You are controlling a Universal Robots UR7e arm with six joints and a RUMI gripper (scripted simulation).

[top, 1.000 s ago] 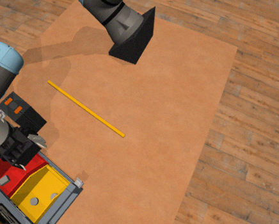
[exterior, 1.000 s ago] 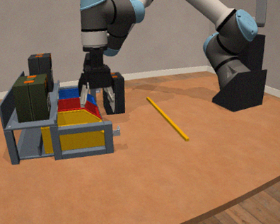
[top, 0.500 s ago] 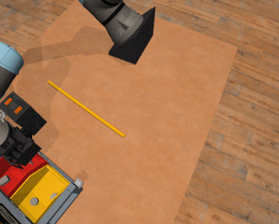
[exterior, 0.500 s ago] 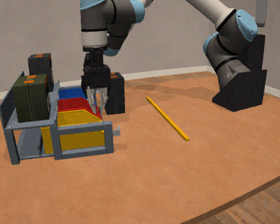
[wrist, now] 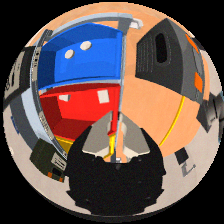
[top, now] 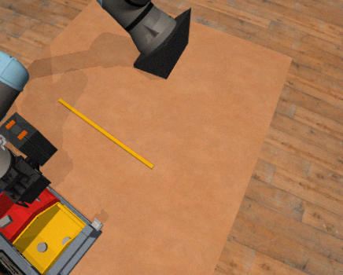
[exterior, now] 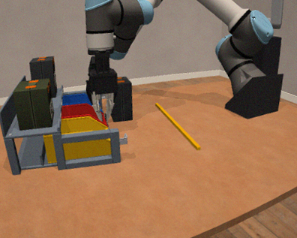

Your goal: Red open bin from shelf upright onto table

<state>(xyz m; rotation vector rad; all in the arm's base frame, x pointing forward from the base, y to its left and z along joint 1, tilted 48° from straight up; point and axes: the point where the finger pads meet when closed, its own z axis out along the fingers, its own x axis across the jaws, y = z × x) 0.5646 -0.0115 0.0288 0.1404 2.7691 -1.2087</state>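
The red open bin (exterior: pixel 79 111) sits in the grey shelf (exterior: pixel 58 138) between a blue bin (exterior: pixel 76 98) and a yellow bin (exterior: pixel 81 138). In the wrist view the red bin (wrist: pixel 82 107) holds a few small white parts. My gripper (exterior: pixel 100 109) points down at the shelf's right side and is shut on the red bin's right wall, which shows between the fingers in the wrist view (wrist: pixel 116 142). From above, the gripper (top: pixel 23 185) covers part of the red bin (top: pixel 23 214).
A black box (exterior: pixel 122 98) stands on the table close to the right of the gripper. Two dark boxes (exterior: pixel 33 96) stand on the shelf top. A long yellow bar (exterior: pixel 177 126) lies on the table. The robot base (exterior: pixel 255 91) stands at the back right.
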